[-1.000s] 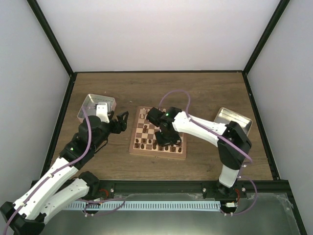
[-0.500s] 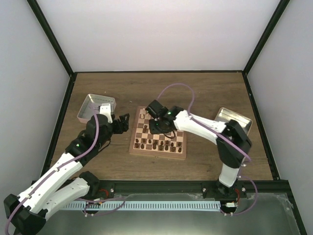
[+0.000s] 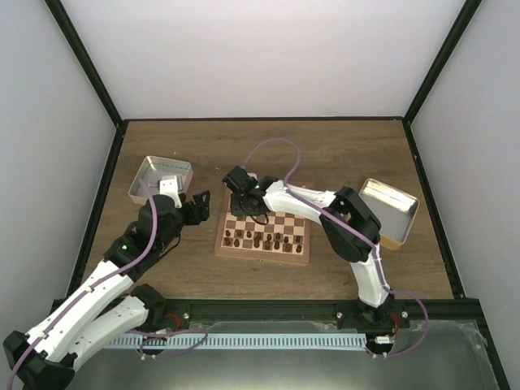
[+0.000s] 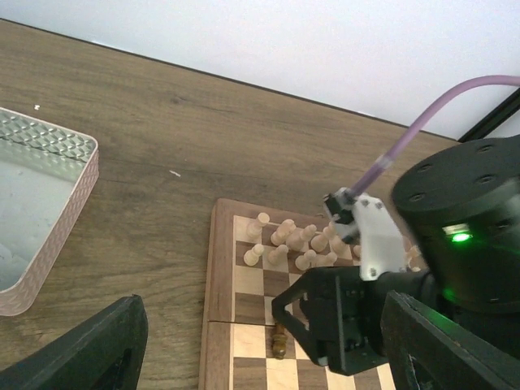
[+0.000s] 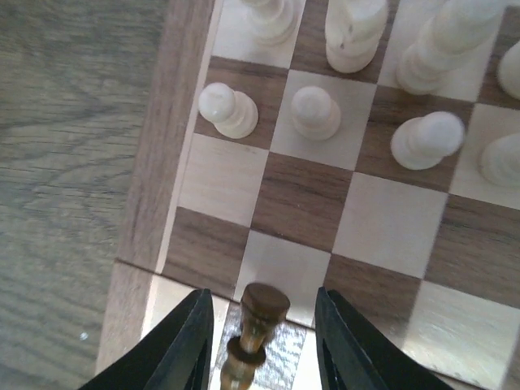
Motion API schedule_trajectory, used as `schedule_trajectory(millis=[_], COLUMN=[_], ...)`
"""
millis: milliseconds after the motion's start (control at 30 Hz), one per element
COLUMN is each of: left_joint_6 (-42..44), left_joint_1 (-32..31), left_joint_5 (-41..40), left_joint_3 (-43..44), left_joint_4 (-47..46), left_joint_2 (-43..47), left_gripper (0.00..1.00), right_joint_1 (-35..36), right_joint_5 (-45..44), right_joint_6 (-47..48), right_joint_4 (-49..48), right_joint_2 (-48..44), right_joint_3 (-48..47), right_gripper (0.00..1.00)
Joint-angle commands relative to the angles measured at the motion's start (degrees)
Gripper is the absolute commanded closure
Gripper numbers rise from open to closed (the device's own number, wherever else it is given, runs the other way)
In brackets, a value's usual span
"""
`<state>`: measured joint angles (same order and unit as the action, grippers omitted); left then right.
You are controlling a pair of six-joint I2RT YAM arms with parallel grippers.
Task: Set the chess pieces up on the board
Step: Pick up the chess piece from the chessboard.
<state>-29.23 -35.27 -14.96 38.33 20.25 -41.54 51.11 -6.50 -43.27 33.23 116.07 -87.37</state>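
Observation:
The board (image 3: 302, 253) lies mid-table. Dark brown pieces (image 3: 264, 240) stand in its near rows. Cream pieces (image 5: 313, 112) stand in its far rows, also seen in the left wrist view (image 4: 292, 240). My right gripper (image 3: 241, 203) hangs low over the board's far-left part. Its jaws (image 5: 264, 302) are open on either side of one dark piece (image 5: 258, 317), with a gap on each side. That piece also shows in the left wrist view (image 4: 279, 341). My left gripper (image 3: 197, 205) is open and empty above the table, just left of the board.
A shallow metal tray (image 3: 160, 179) sits at the left behind my left gripper, its corner also in the left wrist view (image 4: 49, 203). A second tray (image 3: 390, 210) sits at the right. The board's brown border (image 5: 166, 146) is close to my right fingers.
My right gripper has moved from the board's near middle to its far-left part. My left gripper has shifted only slightly beside the board.

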Motion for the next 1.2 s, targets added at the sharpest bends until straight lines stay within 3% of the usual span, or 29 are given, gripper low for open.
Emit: schedule_trajectory(millis=[0,333,733,933,1167], left_joint_6=[0.4,0.9,-1.5,-1.6,-2.3], left_joint_1=[0.2,0.2,0.2,0.2,0.2], left_joint_5=[-0.4,0.5,-2.2,-2.3,2.3], left_joint_3=[-0.6,-1.0,-1.7,-2.1,-4.3], left_joint_4=[0.3,-0.7,-0.1,-0.3,-2.8], left_joint_2=[1.2,0.6,1.5,2.4,2.6], left_gripper=[0.19,0.19,0.19,0.19,0.19], right_joint_1=[1.6,2.2,2.2,2.3,2.2], right_joint_5=[-3.9,-7.9,-8.7,-9.1,-7.6], right_joint_6=[-1.7,-0.3,1.7,1.5,-0.2], right_joint_4=[2.0,5.2,8.0,7.8,-5.0], right_joint_2=[2.4,5.3,8.3,7.3,-4.1], right_joint_3=[-3.4,-5.6,-7.1,-6.3,2.6], right_gripper=[0.66,0.85,0.75,0.89,0.9])
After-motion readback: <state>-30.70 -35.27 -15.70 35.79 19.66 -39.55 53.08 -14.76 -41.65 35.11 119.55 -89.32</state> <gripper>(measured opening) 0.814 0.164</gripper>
